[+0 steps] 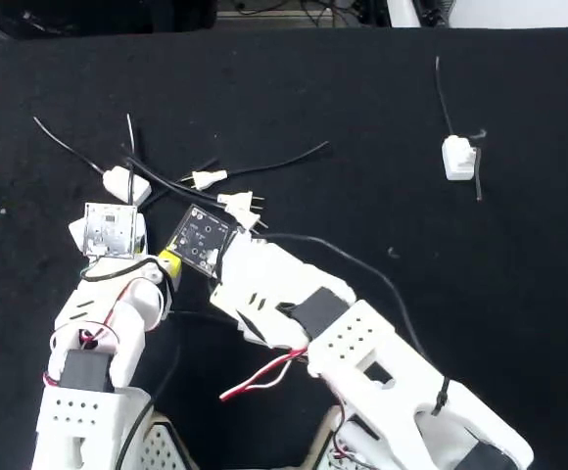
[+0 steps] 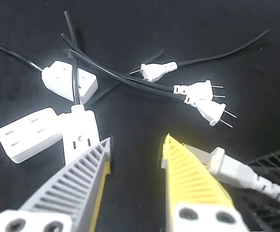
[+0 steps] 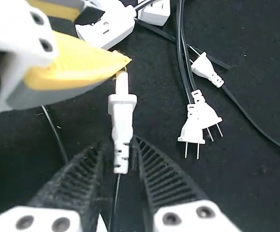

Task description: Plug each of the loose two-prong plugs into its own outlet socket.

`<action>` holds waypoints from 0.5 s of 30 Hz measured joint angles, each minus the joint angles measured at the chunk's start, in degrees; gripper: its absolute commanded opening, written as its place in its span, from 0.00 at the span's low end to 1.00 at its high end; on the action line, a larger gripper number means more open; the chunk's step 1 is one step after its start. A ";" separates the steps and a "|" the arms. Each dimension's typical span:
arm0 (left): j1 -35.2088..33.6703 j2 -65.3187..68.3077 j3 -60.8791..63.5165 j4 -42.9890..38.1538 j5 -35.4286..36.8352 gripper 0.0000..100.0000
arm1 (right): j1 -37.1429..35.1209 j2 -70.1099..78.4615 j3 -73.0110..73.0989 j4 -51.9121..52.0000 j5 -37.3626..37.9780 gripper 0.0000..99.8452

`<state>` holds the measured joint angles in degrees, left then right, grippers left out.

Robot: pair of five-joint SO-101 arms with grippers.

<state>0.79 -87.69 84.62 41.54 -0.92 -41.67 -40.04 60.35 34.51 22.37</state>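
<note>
The right gripper (image 3: 120,144) has its black fingers (image 3: 154,164) closed on the cord end of a white plug (image 3: 122,108), which sticks straight out ahead of the fingertips. The prongs reach the tip of the left gripper's yellow finger (image 3: 82,63) and look to be touching it, though I can't be sure. The left gripper (image 2: 135,145) stands well open with nothing between its fingers, the grey finger (image 2: 82,174) on one side and the yellow one on the other. The held plug lies just outside the yellow finger. Right at the grey fingertip sits a white outlet block (image 2: 79,130), with a second block (image 2: 29,135) on that finger's outer side and a third (image 2: 67,79) farther ahead. Ahead of the yellow fingertip three loose plugs (image 2: 198,89) lie on the black table (image 2: 256,67) among crossing black cords (image 2: 130,79), two of them side by side. One more outlet (image 1: 457,157) sits well apart from both grippers
</note>
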 measured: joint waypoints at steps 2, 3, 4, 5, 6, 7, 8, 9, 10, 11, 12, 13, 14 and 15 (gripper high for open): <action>0.00 0.00 0.00 0.00 0.00 0.18 | 0.00 0.00 0.00 0.00 -0.18 0.01; 0.00 0.00 0.00 0.00 0.00 0.18 | 0.00 0.00 0.00 0.00 -0.79 0.01; 0.00 0.00 0.00 0.00 0.00 0.18 | 0.00 0.00 0.00 0.00 -1.32 0.01; 0.00 0.00 0.00 0.00 0.00 0.18 | 0.00 0.00 0.00 0.00 -1.85 0.01; 0.00 0.09 0.00 0.00 0.00 0.18 | 0.00 0.00 0.00 0.00 -2.20 0.01; 0.00 0.09 0.35 0.00 0.00 0.18 | 0.00 0.00 0.00 0.00 -2.46 0.01; 0.00 0.00 0.88 0.00 0.00 0.18 | 0.00 0.00 0.00 0.00 -2.55 0.01; 0.18 0.18 1.49 0.00 0.00 0.18 | 0.00 0.00 0.00 0.00 -2.64 0.01; 0.53 0.18 1.85 0.00 0.00 0.18 | 0.00 -0.09 -0.09 -0.09 -2.64 0.01; 1.32 0.18 2.11 0.00 -0.18 0.18 | 0.00 -0.09 -0.09 -0.09 -2.64 0.01; 1.58 0.18 2.29 0.00 -0.18 0.18 | 0.00 -0.09 -0.09 -0.09 -2.64 0.01; 2.02 0.18 2.29 0.00 -0.18 0.18 | 0.00 -0.09 -0.09 -0.09 -2.64 0.01; 2.11 0.18 2.29 0.00 -0.18 0.18 | 0.00 -0.09 -0.09 -0.09 -2.64 0.01; 2.11 0.18 2.29 0.00 -0.18 0.18 | 0.00 -0.09 -0.09 -0.09 -2.64 0.01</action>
<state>2.90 -87.52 86.90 41.54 -1.10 -41.67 -40.13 60.26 34.42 19.74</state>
